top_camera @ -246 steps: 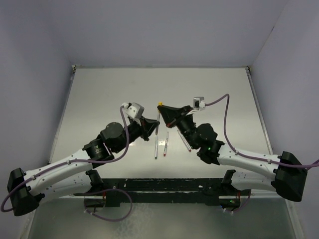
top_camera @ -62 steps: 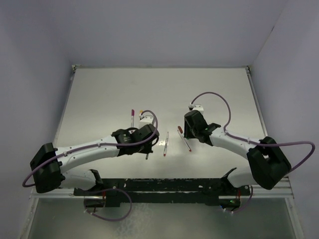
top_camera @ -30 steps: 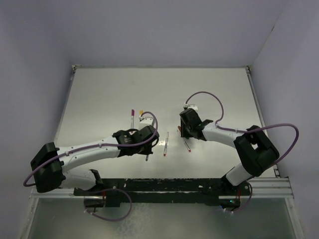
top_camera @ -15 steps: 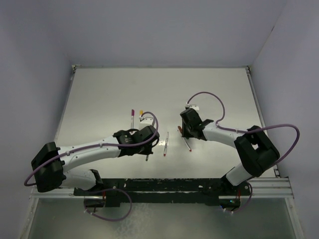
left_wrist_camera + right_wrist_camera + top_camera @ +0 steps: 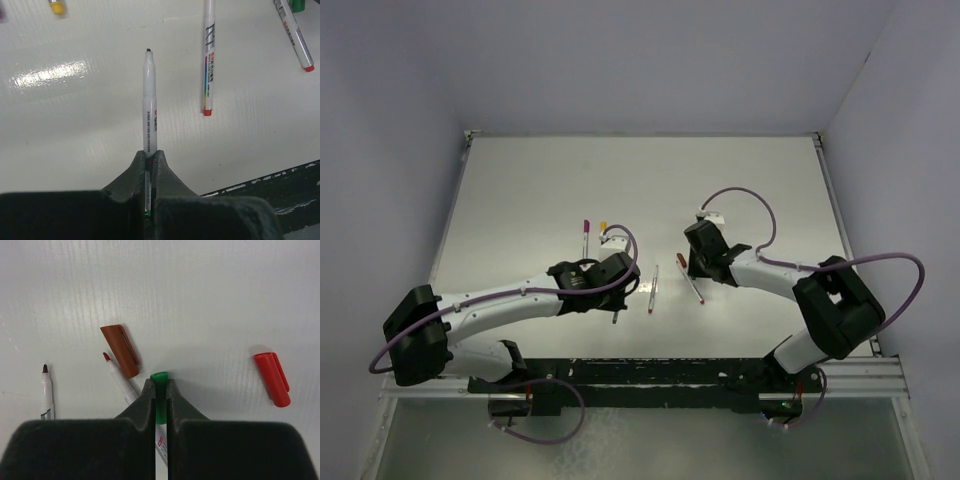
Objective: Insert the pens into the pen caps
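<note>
White table; raised left gripper clamped on pen, right gripper on green cap.

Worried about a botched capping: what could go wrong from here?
1. The right gripper pinches the green cap at table level, close beside a red-tipped pen and the brown cap; lifting might drag them.
2. The left gripper holds the dark-tipped pen around the middle of its barrel, so the long free shaft might pivot or slip when pushed into a cap.
</note>
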### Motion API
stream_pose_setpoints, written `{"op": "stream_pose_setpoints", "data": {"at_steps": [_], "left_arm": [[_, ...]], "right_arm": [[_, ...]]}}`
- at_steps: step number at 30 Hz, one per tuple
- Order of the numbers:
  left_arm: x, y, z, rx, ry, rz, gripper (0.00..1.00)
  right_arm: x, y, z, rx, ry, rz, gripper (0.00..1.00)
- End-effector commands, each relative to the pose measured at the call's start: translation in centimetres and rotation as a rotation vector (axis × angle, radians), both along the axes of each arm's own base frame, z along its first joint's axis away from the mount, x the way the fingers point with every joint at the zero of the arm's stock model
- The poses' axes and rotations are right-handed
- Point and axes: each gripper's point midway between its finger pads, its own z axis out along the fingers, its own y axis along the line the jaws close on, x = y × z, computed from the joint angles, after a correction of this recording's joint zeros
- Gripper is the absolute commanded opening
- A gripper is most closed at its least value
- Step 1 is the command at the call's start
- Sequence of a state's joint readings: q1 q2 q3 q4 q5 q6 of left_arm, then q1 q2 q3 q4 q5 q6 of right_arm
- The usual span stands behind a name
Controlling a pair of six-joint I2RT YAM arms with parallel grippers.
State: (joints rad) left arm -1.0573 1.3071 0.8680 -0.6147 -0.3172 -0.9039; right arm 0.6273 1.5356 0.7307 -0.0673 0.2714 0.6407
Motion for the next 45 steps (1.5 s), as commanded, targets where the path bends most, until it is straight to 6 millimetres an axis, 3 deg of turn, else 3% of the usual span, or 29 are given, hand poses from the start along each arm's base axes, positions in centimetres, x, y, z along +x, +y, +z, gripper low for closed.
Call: {"op": "stream_pose_setpoints", "data": {"at_steps": [1, 5, 9, 16, 21, 32, 38, 45], "left_arm": [[0.1, -0.7, 0.1, -0.030, -0.010, 0.005, 0.00], [0.1, -0.8, -0.1, -0.028, -0.007, -0.002, 0.00], [0.3, -0.9, 0.0, -0.031, -0.017, -0.012, 0.00], [0.6, -1.5, 1.4, -0.090, -0.070, -0.046, 0.00], [1.0, -3.5, 3.2, -0.212, -0.155, -0.136, 0.00], [1.1, -7.6, 8.6, -0.480, -0.351, -0.323, 0.00], [0.8, -9.7, 12.2, -0.645, -0.464, -0.407, 0.00], [0.9, -10.0, 15.2, -0.756, -0.608, -0.435, 0.00]], "right_arm": [[-4.7, -2.2, -3.7, -0.069, 0.177, -0.002, 0.00], [-4.2, -2.5, -2.9, -0.080, 0.149, -0.015, 0.00], [-2.6, -2.7, -0.1, -0.091, 0.063, -0.035, 0.00], [0.7, -2.1, 8.4, 0.009, -0.203, -0.058, 0.00], [2.1, -1.2, 14.9, 0.165, -0.439, -0.051, 0.00], [0.1, 1.3, 25.1, 0.573, -0.795, 0.074, 0.00], [-0.4, 3.2, 28.1, 0.720, -0.884, 0.149, 0.00], [-1.1, 4.4, 30.3, 0.868, -0.948, 0.199, 0.00]]}}
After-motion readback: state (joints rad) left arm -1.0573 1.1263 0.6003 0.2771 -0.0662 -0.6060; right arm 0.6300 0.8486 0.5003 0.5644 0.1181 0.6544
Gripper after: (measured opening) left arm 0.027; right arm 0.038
